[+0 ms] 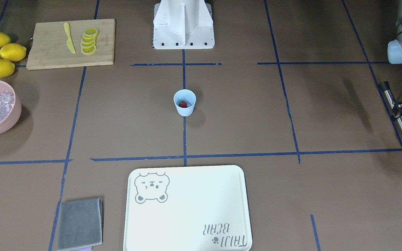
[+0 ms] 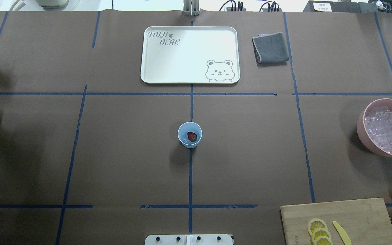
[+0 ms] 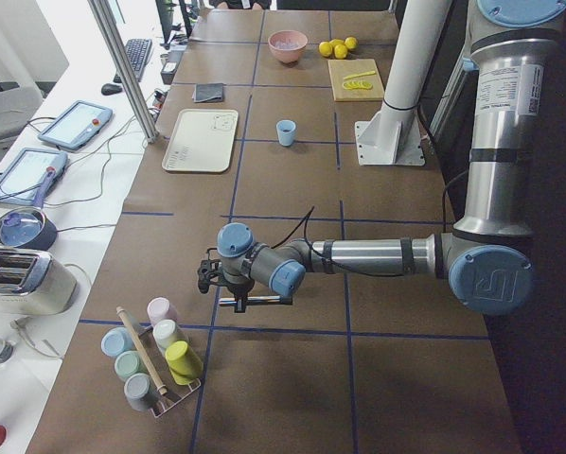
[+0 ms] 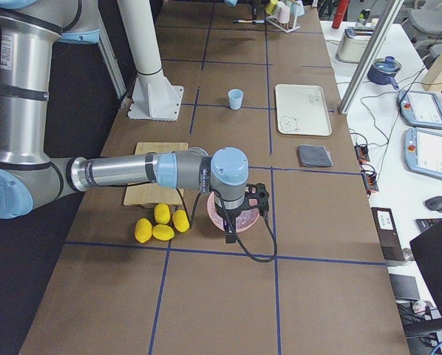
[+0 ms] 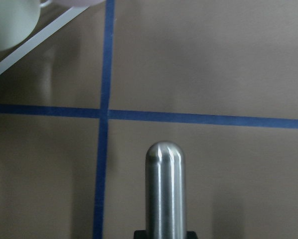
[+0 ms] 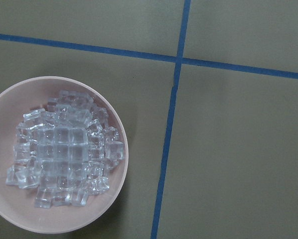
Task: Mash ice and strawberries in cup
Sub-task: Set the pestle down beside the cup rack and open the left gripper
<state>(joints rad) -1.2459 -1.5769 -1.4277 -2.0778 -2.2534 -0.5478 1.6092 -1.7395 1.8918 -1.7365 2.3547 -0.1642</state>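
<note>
The pale blue cup [image 1: 184, 108] stands at the table's middle, and also shows in the overhead view [image 2: 183, 131]. The red strawberry [image 2: 192, 136] lies inside it. I cannot tell whether ice is in the cup. Ice cubes [image 6: 64, 159] fill the pink bowl [image 2: 362, 132]. My left gripper [image 1: 398, 106] is shut on a metal pestle [image 5: 165, 189] and holds it low over the table, far from the cup. My right gripper [image 4: 243, 211] hangs above the pink bowl. Only the right side view shows it, so I cannot tell whether it is open or shut.
A cream bear tray [image 2: 189, 78] and a grey cloth [image 2: 271, 47] lie across the table. A cutting board [image 1: 47, 55] holds lemon slices [image 1: 89, 41] and a yellow knife [image 1: 69, 37]. Lemons [image 1: 0, 52] lie beside it. A rack of coloured cups [image 3: 155, 364] stands near my left gripper.
</note>
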